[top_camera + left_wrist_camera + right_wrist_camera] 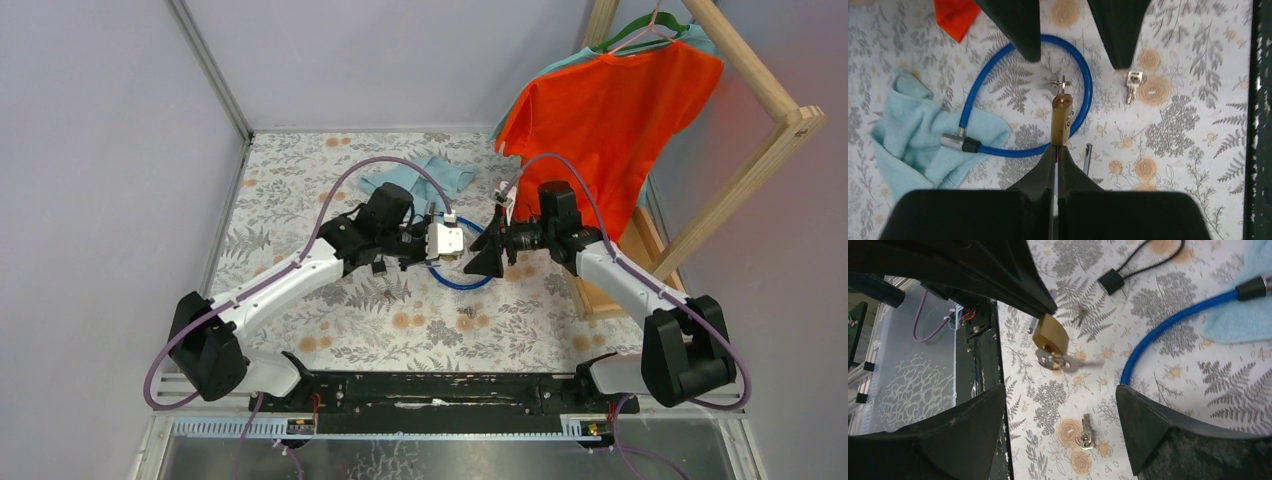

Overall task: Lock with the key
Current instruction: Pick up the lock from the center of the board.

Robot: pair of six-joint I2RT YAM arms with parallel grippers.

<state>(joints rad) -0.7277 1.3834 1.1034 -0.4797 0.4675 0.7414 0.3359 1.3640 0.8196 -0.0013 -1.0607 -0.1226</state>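
My left gripper (pixel 1058 148) is shut on the shackle end of a small brass padlock (pixel 1060 119) and holds it above the table. A small grey key (pixel 1062 84) sticks out of the padlock's far end. The padlock (pixel 1050 335) and this key (pixel 1060 361) also show in the right wrist view. A second loose silver key (pixel 1086 432) lies flat on the floral tablecloth, and it shows in the left wrist view (pixel 1133 86) too. My right gripper (pixel 1060 395) is open and empty, facing the padlock, jaws wide on either side of the inserted key.
A blue cable lock (pixel 998 150) loops under the padlock, its metal end on a light-blue cloth (pixel 908 135). A black plug with a thin cord (pixel 1110 281) lies further off. An orange shirt (pixel 600 120) hangs on a wooden rack (pixel 760 160) at the right.
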